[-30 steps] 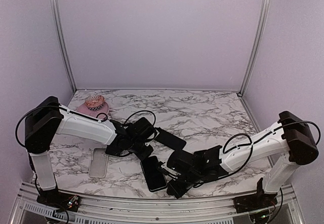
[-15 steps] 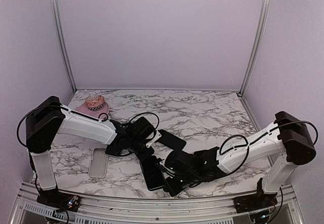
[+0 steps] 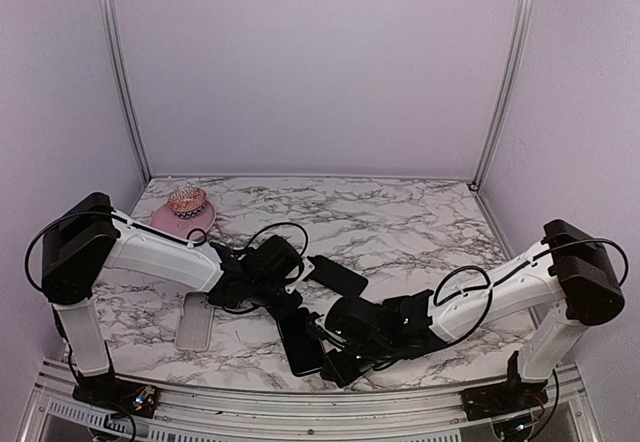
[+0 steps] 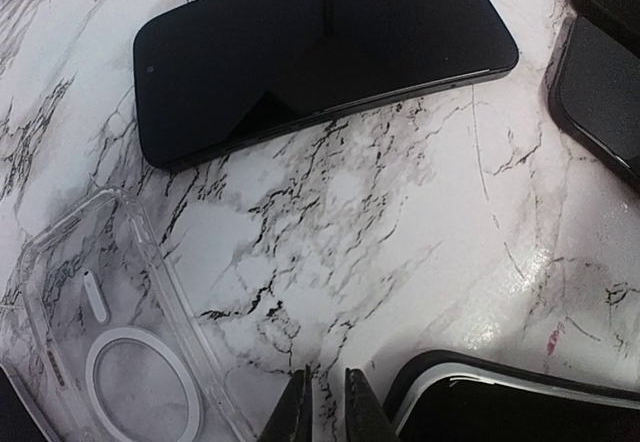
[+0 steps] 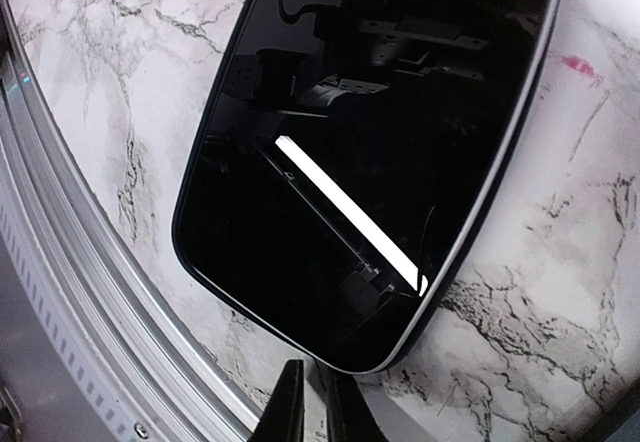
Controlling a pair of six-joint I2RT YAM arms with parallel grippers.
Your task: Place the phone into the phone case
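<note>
left gripper (image 4: 326,407) together by clear phone case (image 4: 110,342), right gripper (image 5: 312,397) together at phone (image 5: 370,152) edge

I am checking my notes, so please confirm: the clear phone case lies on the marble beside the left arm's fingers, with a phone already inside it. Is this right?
Not quite. The clear phone case lies on the marble beside the left arm's fingers, but it is empty: the left wrist view shows the marble through it.
</note>
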